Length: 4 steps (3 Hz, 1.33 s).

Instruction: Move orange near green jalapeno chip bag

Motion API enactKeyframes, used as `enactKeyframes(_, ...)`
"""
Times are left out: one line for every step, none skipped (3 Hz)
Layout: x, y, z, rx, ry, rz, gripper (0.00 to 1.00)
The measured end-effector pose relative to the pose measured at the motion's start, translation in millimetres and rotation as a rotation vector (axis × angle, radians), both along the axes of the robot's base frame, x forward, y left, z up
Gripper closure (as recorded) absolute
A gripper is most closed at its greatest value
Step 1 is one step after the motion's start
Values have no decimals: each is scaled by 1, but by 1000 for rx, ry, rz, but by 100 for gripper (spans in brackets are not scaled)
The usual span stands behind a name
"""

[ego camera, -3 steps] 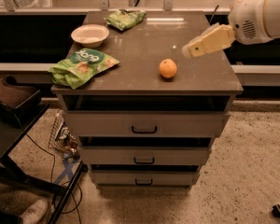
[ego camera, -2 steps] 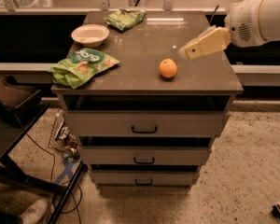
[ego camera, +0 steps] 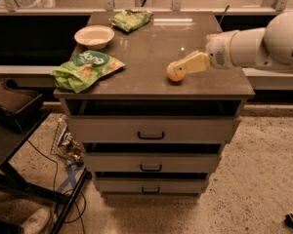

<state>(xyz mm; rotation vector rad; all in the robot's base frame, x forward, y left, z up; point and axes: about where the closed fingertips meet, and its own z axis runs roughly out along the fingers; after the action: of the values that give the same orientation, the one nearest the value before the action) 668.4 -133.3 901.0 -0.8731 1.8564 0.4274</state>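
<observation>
The orange (ego camera: 174, 73) sits on the cabinet top (ego camera: 151, 48) near its front right. My gripper (ego camera: 183, 66) reaches in from the right on a white arm, its yellowish fingers right over the orange and partly covering it. The green jalapeno chip bag (ego camera: 131, 19), small, crumpled and light green, lies at the back of the top, far from the orange.
A white bowl (ego camera: 94, 36) stands at the back left. A larger green bag with a round dark logo (ego camera: 86, 69) lies at the front left corner. Drawers with dark handles (ego camera: 151, 136) are below. A dark cart (ego camera: 12, 111) and cables stand on the floor at left.
My gripper has moved left and down from the right side of the top until its fingers overlap the orange. The orange and bags have not moved.
</observation>
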Motion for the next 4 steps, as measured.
enactKeyframes(17,6,-25,31,13,-1,0)
enactKeyframes(17,16,-37,72,22,7,0)
enactKeyframes(1,31,-46,88,21,47,20)
enactKeyframes(-9,40,-52,89,23,77,51)
